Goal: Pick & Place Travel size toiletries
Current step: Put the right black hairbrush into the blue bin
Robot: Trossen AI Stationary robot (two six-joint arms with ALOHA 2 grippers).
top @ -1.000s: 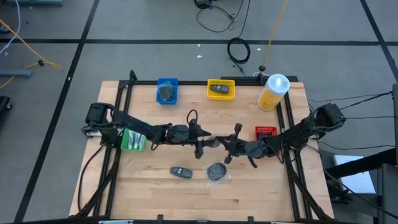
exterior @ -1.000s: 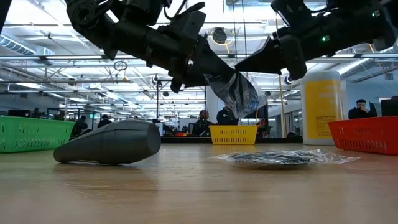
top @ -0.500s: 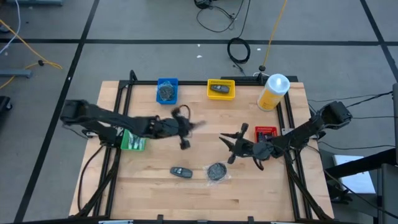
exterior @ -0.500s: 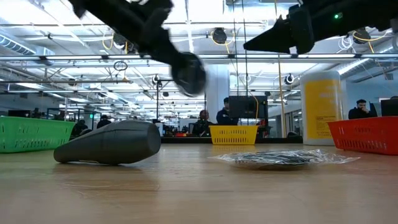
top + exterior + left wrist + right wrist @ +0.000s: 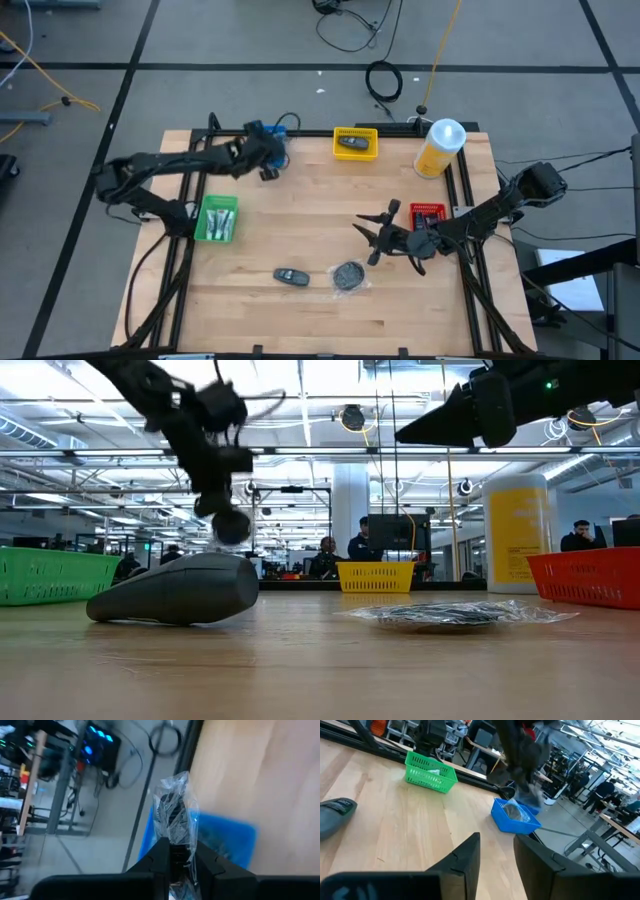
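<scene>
The left gripper (image 5: 179, 851), clamped on a wrapped grey disc (image 5: 174, 815), hangs directly above the blue tray (image 5: 268, 146) at the tabletop's far left, while the right gripper (image 5: 372, 236) waits with fingers apart.

Two trays (image 5: 355, 144) and a big bottle (image 5: 439, 148) line the bench's (image 5: 300, 230) far edge; a grey remote-like device (image 5: 291, 275) lies left of a wrapped disc (image 5: 348, 275) near the front
</scene>
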